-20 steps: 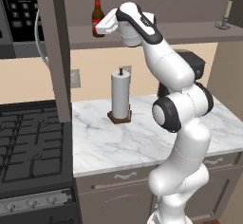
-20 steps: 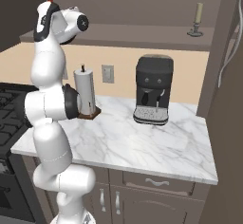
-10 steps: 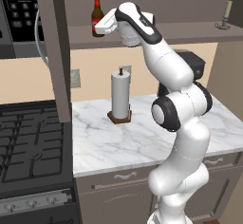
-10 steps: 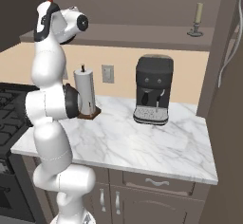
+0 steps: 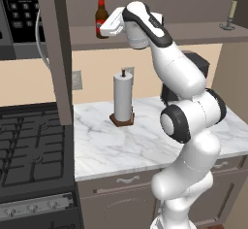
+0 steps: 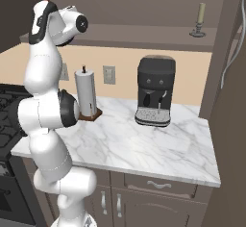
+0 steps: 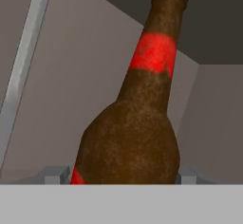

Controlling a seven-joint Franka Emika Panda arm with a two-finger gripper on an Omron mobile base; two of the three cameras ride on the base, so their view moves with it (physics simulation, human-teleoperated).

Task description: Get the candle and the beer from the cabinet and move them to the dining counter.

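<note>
At the bottom of the hand view the beer is seen up close between the two finger pads, apparently clasped at its body by the gripper. In the upper centre of the left base view, the bottle is seen held upright just above the cabinet shelf. Farther off, at the upper right, the candle is seen on the same shelf.
</note>
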